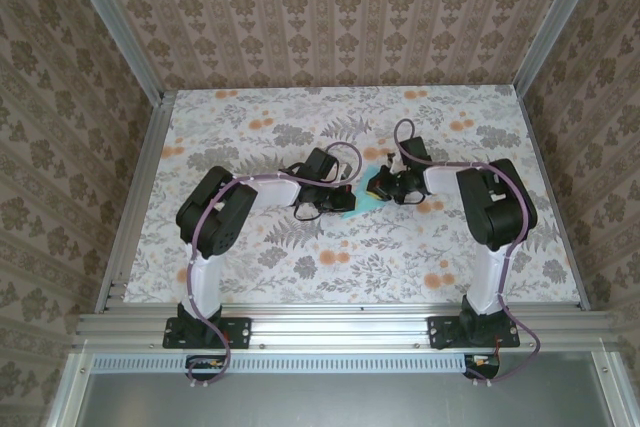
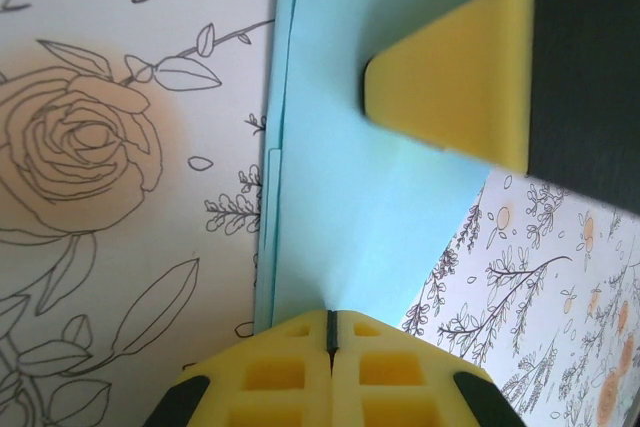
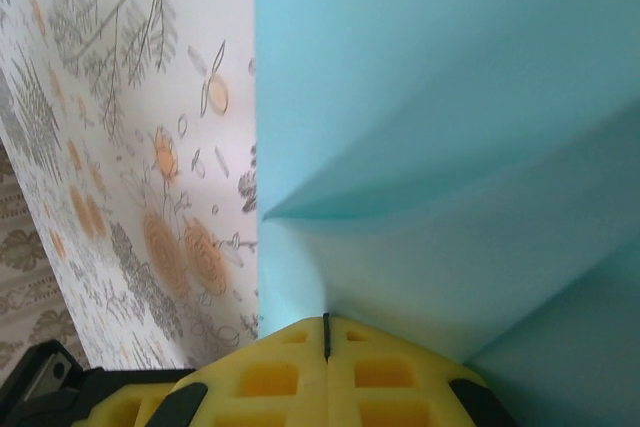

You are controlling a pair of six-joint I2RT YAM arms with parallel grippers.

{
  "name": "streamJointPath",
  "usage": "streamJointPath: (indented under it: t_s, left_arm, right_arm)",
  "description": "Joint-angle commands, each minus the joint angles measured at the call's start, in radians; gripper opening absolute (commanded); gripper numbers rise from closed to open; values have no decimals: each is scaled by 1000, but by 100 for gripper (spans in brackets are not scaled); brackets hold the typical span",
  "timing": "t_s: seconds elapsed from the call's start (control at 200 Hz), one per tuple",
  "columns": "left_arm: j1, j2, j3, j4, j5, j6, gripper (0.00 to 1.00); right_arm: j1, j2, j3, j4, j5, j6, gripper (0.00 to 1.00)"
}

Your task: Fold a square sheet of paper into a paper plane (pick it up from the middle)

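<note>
Here: creased turquoise paper sheet (image 2: 340,207); yellow foam-padded left gripper (image 2: 330,319) clenched at its edge, right gripper (image 3: 325,321) pinching raised fold.

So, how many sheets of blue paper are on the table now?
1. The blue sheet lies partly folded at mid-table, pinched by the shut left gripper and the shut right gripper. Another sheet beneath it could be hidden.

Turquoise sheet of paper (image 2: 340,197), partly folded, with layered edges
</note>
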Motion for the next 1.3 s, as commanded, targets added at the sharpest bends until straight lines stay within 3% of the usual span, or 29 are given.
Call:
streamJointPath:
  t_s: [0.0, 0.37, 0.895, 1.12, 1.3]
  left_arm:
    - [-1, 46, -68, -194, -41, 35, 0]
    - [-2, 46, -60, -211, -38, 41, 0]
    - [-2, 29, -56, -223, -45, 42, 0]
    - [-1, 21, -49, -221, -50, 40, 0]
    - [-2, 21, -33, -209, -45, 36, 0]
  right_arm:
    - [-60, 42, 32, -42, 148, -18, 0]
    - [-153, 90, 85, -21, 155, 2, 0]
    - [-208, 84, 140, 5, 177, 27, 0]
    - [-204, -46, 84, 75, 99, -1, 2]
    - [-120, -191, -72, 87, 65, 3, 5]
